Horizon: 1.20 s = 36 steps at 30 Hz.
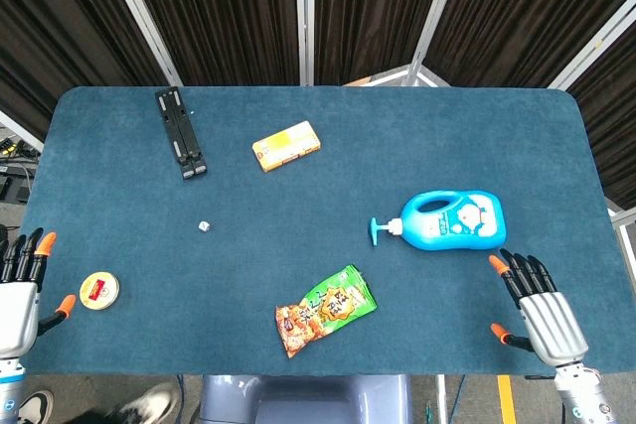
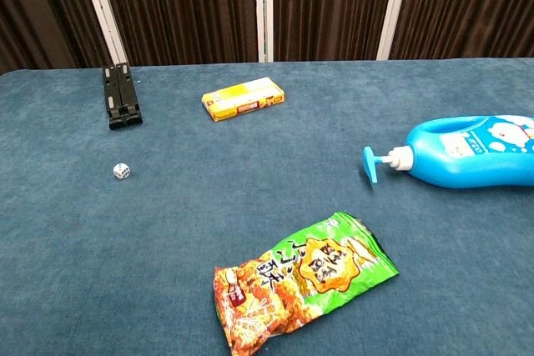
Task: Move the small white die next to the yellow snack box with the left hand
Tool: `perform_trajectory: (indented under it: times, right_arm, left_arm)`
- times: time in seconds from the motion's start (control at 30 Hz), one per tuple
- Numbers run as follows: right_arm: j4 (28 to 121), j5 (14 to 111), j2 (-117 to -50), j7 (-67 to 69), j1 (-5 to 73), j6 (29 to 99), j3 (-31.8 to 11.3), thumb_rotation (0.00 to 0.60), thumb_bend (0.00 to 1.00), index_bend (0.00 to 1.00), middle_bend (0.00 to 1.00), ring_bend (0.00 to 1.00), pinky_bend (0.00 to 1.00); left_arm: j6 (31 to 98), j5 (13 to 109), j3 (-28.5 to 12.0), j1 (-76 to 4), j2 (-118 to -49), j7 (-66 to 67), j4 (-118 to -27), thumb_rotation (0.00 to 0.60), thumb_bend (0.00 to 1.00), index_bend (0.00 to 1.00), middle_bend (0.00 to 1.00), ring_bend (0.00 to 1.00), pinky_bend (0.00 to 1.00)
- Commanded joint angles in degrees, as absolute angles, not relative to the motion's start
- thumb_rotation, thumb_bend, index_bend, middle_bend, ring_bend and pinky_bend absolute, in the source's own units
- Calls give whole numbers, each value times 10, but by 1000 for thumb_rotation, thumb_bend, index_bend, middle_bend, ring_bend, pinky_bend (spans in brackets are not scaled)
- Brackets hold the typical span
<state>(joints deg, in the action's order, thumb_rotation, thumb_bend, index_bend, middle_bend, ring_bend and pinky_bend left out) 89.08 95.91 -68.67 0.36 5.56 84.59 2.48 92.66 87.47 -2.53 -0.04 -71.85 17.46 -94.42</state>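
Observation:
The small white die [image 1: 203, 226] lies on the blue table, left of centre; the chest view shows the die [image 2: 122, 171] too. The yellow snack box [image 1: 285, 145] lies flat further back and to the right of it, and the chest view has the box [image 2: 243, 99] at the far middle. My left hand [image 1: 20, 290] is held above the table's near left corner, fingers spread, holding nothing, well away from the die. My right hand [image 1: 538, 309] is held above the near right corner, also with fingers apart and nothing in it. Neither hand appears in the chest view.
A black folded stand [image 1: 180, 133] lies at the back left. A round tin [image 1: 99, 290] sits near my left hand. A green and orange snack bag [image 1: 325, 310] lies at the front centre. A blue pump bottle [image 1: 447, 220] lies on its side at the right.

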Motion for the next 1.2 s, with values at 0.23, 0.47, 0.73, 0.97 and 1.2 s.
perform_trajectory:
  times: [0.23, 0.47, 0.73, 0.97, 1.2]
  right_arm:
    - [889, 958, -687, 5, 55, 845, 26, 600, 80, 0, 0, 0, 0]
    - [894, 958, -684, 7, 55, 849, 23, 600, 80, 0, 0, 0, 0]
    - [893, 956, -686, 6, 56, 847, 21, 600, 80, 0, 0, 0, 0]
    - [888, 955, -688, 8, 56, 847, 21, 600, 80, 0, 0, 0, 0]
    - [886, 950, -687, 10, 55, 845, 20, 600, 80, 0, 0, 0, 0]
  left_arm:
    - [928, 873, -28, 0, -716, 172, -946, 600, 233, 24, 0, 0, 0]
    - [903, 876, -30, -17, -708, 172, -940, 600, 234, 25, 0, 0, 0]
    - [818, 880, -51, -86, -710, 179, -889, 600, 257, 217, 0, 0, 0]
    - [702, 870, -67, -174, -740, 194, -822, 600, 276, 277, 0, 0, 0]
    - [612, 863, -72, -249, -777, 224, -775, 600, 294, 280, 0, 0, 0]
